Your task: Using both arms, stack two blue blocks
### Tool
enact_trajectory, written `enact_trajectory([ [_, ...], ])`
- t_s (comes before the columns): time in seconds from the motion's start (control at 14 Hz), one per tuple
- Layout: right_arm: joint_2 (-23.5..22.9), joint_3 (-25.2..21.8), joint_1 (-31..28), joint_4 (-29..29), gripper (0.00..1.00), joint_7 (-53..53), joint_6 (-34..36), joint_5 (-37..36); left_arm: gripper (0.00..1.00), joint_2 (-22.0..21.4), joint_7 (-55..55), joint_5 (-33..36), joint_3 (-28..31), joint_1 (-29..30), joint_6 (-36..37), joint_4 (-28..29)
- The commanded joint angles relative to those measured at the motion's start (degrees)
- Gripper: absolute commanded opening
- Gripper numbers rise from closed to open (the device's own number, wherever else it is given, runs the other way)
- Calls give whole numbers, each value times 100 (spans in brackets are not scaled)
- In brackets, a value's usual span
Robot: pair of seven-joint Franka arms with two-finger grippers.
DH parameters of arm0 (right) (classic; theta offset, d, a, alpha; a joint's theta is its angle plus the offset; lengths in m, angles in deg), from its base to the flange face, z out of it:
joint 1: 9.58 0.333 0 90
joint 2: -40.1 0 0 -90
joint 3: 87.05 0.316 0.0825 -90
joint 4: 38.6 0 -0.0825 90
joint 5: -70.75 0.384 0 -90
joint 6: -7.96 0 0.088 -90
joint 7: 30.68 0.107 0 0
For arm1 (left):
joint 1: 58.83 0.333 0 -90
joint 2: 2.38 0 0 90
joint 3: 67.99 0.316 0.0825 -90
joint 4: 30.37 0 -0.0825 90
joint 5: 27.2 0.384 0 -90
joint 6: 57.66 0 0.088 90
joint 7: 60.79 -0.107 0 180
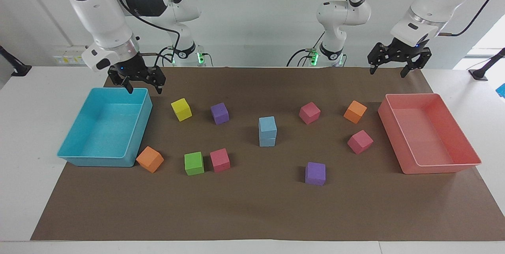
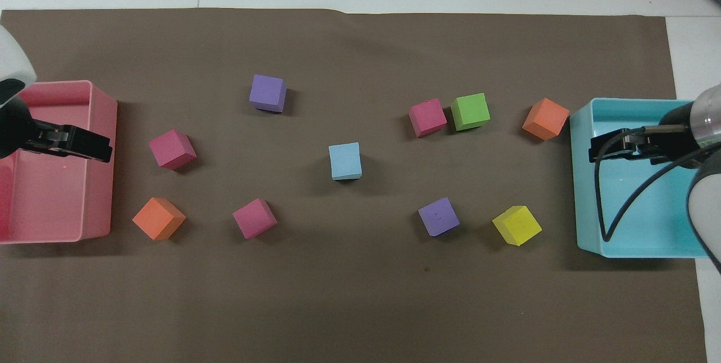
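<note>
Mat (image 1: 252, 214) covers your table nearly edge to edge. Cyan tray (image 1: 79, 155) sits at right arm's end, pink tray (image 1: 465, 159) at left arm's end. Right gripper (image 1: 137, 84) hangs by middle of cyan tray's inner side, fingers spread, nothing held. Left gripper (image 1: 398, 66) hangs by middle of pink tray's inner side, fingers spread, nothing held. You see blue blocks (image 1: 267, 131) stacked one on other at mat's centre, apart from both grippers. Yellow block (image 1: 181, 109) lies between cyan tray and stack.
</note>
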Motion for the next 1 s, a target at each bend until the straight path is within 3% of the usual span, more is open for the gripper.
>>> enact_trajectory([
  [0.0, 151, 65, -71, 35, 100, -22, 111, -170, 100, -24, -49, -42, -37, 107, 112, 14],
  [0.36, 406, 1091, -1405, -210, 100, -128, 506, -143, 100, -24, -49, -42, -37, 212, 94, 31],
  [0.57, 398, 1453, -1863, -361, 100, -180, 499, -135, 100, -24, -49, -24, -28, 212, 111, 23],
  [0.71, 398, 1472, -1882, -369, 100, -198, 481, -38, 100, -24, -49, -24, -28, 212, 111, 31],
  [0.93, 293, 1210, -1453, -701, 100, -268, 655, -152, 100, -24, -58, -16, -37, 212, 111, 23],
])
